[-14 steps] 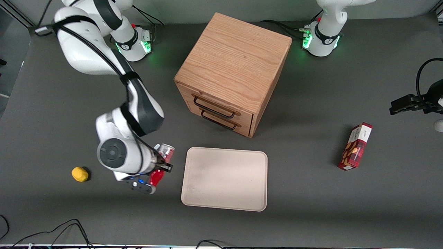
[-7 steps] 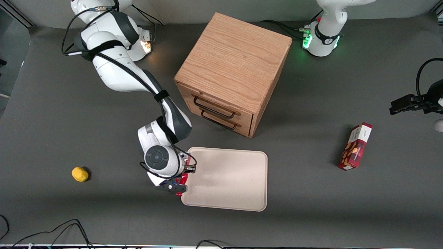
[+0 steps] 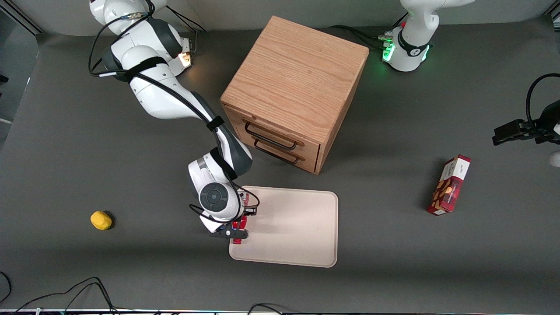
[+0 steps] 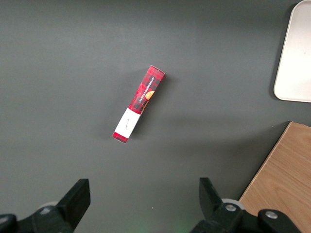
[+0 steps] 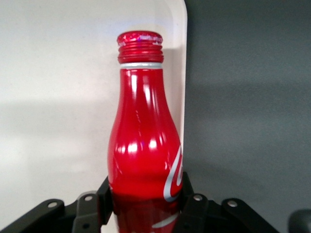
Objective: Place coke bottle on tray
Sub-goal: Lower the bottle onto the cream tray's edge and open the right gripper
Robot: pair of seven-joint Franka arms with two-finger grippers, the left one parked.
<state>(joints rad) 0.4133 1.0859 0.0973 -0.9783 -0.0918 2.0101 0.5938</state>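
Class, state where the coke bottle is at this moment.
The coke bottle is held in the gripper, over the edge of the tray toward the working arm's end of the table, nearer the front camera than the wooden cabinet.

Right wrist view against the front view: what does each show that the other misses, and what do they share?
Only the right wrist view shows the coke bottle close up: red cap, silver neck ring, white script, with the gripper shut on its lower body.

Only the front view shows the wooden drawer cabinet, the yellow object toward the working arm's end, the red snack box toward the parked arm's end, and the full tray outline.

Both show the tray under the held bottle, near the tray's edge at the working arm's end, and the dark table.
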